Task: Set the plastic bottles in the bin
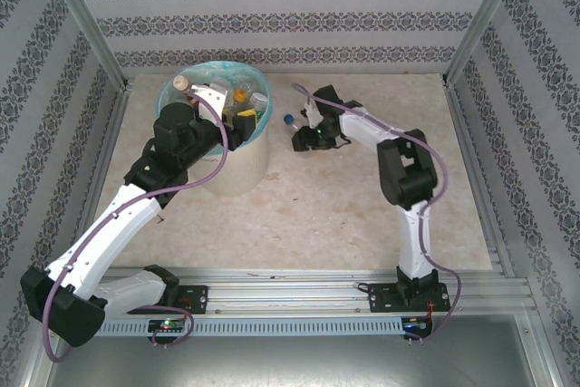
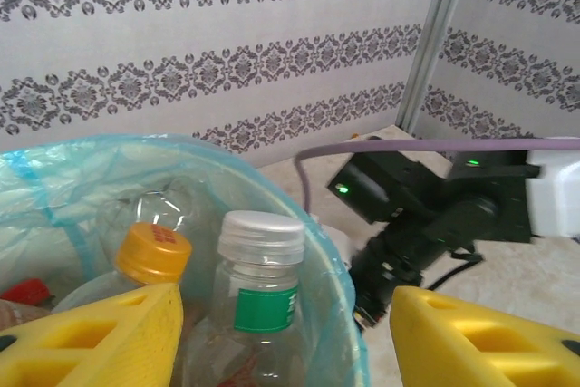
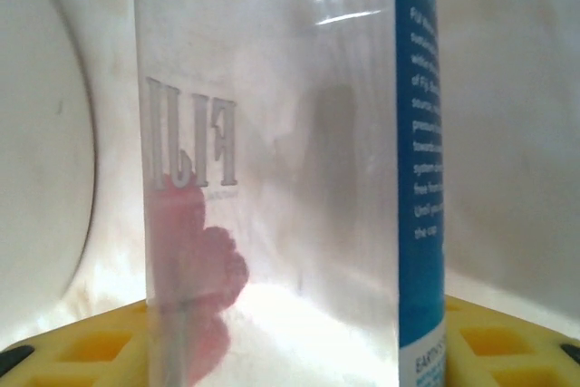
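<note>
Arm bases are bolted at the near edge of the desk point(image 1: 344, 215). Left arm point(image 1: 118, 224) is stretched toward far left. Right arm point(image 1: 412, 215) is raised, then folded left toward far centre.

Bin point(image 1: 249, 165) is seated on the desk at far left, with the turquoise liner folded over its rim. Left gripper point(image 1: 220, 101) is held over the bin mouth. In the left wrist view its yellow fingers point(image 2: 100, 342) are released and spread wide, with nothing clamped. One finger is seen over the bin interior, the other past the rim on the right. Below them in the bin, an orange-capped bottle point(image 2: 154, 256) and a clear-capped bottle point(image 2: 263, 269) with a green band are stood side by side, caps up. More plastic bottles point(image 1: 243, 97) are seen packed in the bin from the top view.

Fiji bottle point(image 1: 290, 122) is on its side just right of the bin, blue cap toward the far end, apart from the bin wall. Right gripper point(image 1: 299, 131) is set at it. In the right wrist view the bottle is seen clear, with a blue label strip on its right side. Yellow fingers point(image 3: 517, 351) are clenched on it, pads met against both sides. Whether it is on the desk cannot be told.

Patterned wall point(image 1: 272, 15) is at the far end.
</note>
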`<action>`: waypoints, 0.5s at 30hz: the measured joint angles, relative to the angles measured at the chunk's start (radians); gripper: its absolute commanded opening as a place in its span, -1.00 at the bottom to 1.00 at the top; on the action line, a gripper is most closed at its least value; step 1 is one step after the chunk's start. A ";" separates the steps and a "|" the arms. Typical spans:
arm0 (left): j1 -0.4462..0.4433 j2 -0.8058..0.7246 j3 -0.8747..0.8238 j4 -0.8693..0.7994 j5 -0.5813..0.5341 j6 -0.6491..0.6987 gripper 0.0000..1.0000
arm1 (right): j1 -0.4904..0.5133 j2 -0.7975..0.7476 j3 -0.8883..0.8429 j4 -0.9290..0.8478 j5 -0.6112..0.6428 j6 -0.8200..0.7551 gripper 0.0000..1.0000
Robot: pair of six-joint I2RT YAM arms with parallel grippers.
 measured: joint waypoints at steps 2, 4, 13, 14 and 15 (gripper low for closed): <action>-0.014 0.006 0.000 0.000 -0.008 -0.011 0.23 | -0.010 -0.130 -0.161 0.045 -0.003 0.004 -0.15; -0.030 0.018 0.003 0.000 -0.014 -0.019 0.21 | -0.019 -0.272 -0.322 0.094 -0.014 0.013 -0.16; -0.182 0.143 0.151 -0.048 -0.032 -0.049 0.31 | -0.043 -0.894 -0.808 0.238 -0.085 0.068 -0.20; -0.208 0.155 0.167 -0.049 -0.030 -0.052 0.32 | -0.043 -0.961 -0.834 0.247 -0.095 0.072 -0.20; -0.232 0.167 0.185 -0.051 -0.023 -0.057 0.34 | -0.043 -1.029 -0.855 0.257 -0.103 0.074 -0.19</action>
